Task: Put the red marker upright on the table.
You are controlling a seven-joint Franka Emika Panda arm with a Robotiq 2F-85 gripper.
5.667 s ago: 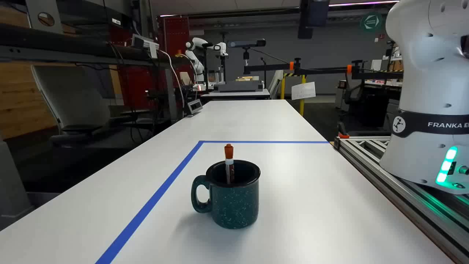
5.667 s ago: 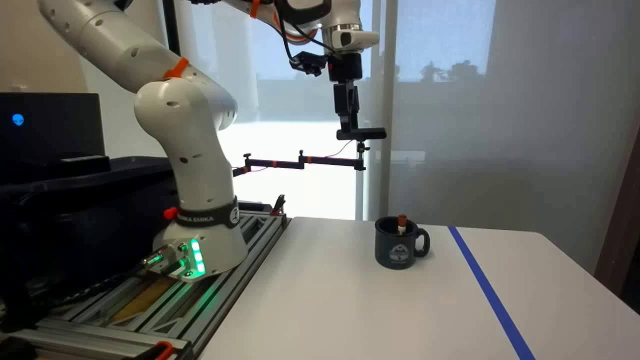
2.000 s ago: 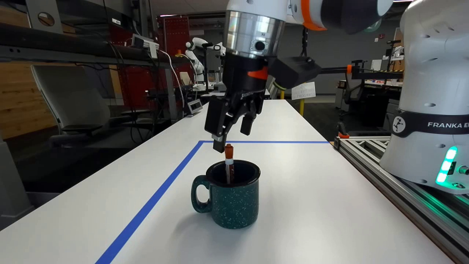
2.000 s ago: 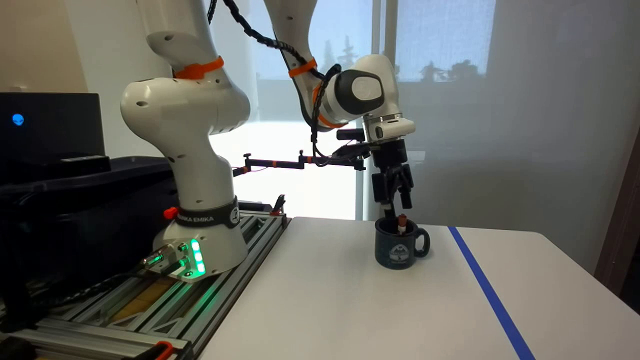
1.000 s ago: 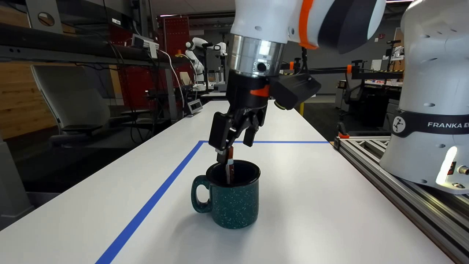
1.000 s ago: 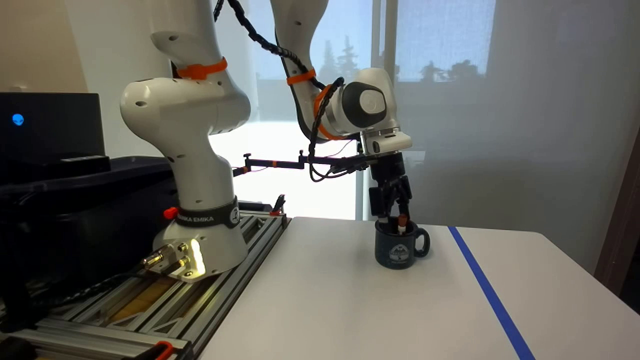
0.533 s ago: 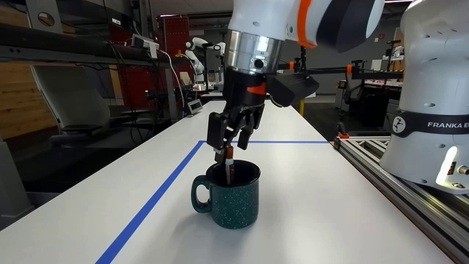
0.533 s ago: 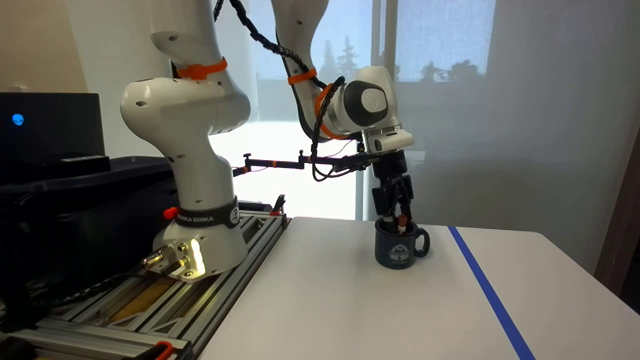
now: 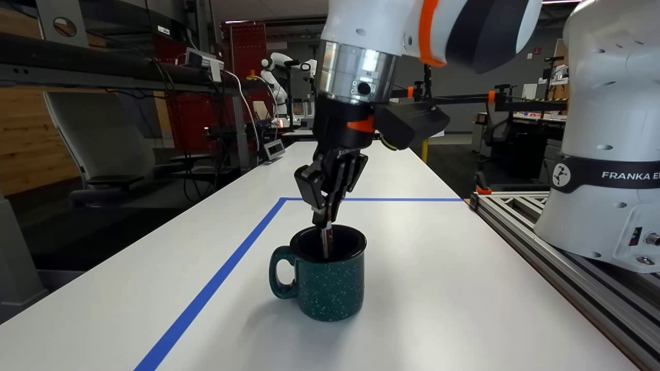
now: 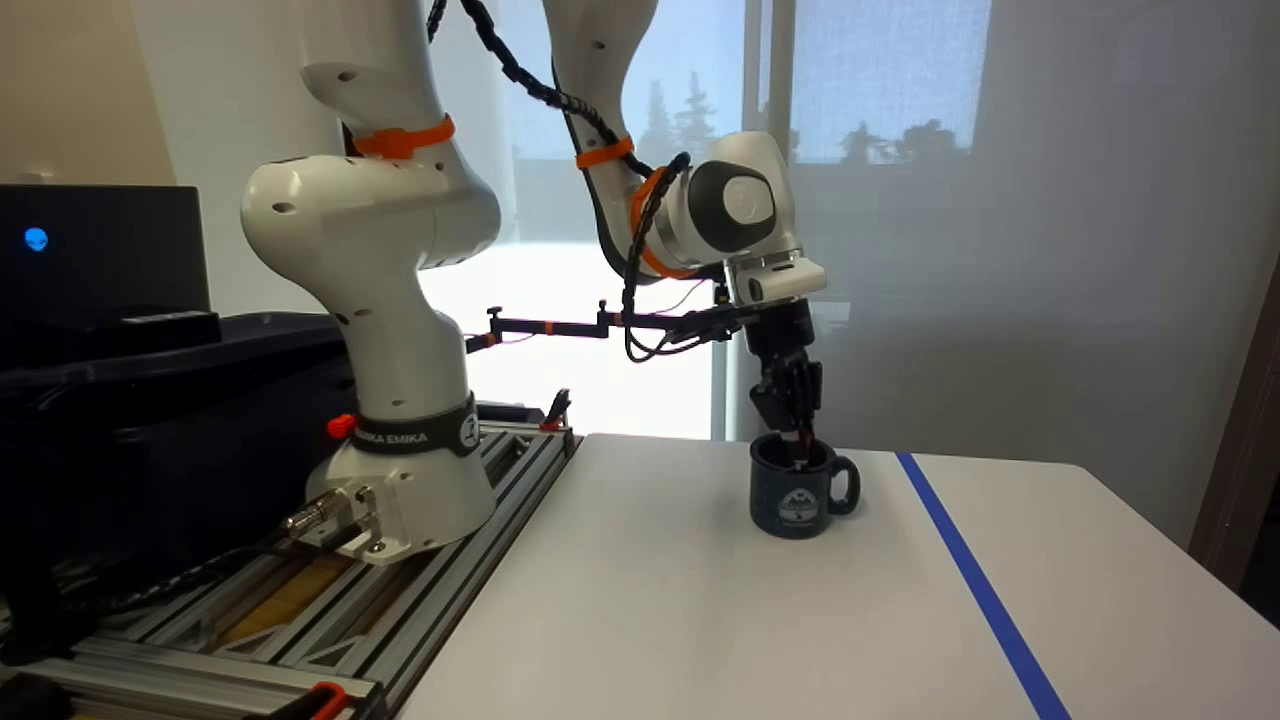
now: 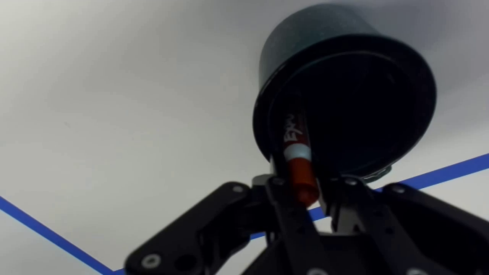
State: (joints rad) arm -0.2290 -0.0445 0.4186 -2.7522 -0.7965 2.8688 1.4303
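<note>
- The gripper [image 9: 327, 220] has just closed: its fingers, spread a moment ago, are drawn together until little more than the marker's thickness parts them, and they appear to have hold of its cap.
- The red marker [image 11: 298, 152] has its cap between the fingers and its lower end hidden inside the dark mug [image 9: 331, 288]; in the wrist view it crosses the opening between seven and eight o'clock. No lift shows yet.
- For the task, this looks like the grasp finishing; the next move probably calls for a draw toward twelve o'clock.
- The mug stands in the way: a sideways pull before the marker clears the rim could drag or tip it. In an exterior view its handle [image 9: 281, 273] points to nine o'clock.
- The white table [image 9: 438, 309] spreads toward three o'clock there, a likely setting-down place. The gripper slants, so the marker may need righting, or it could topple on release.
- Blue tape [image 10: 985, 590] passes the mug from about two to four o'clock.
- The robot base [image 10: 430, 500] sits at nine o'clock, its light, lit earlier, now dark.
</note>
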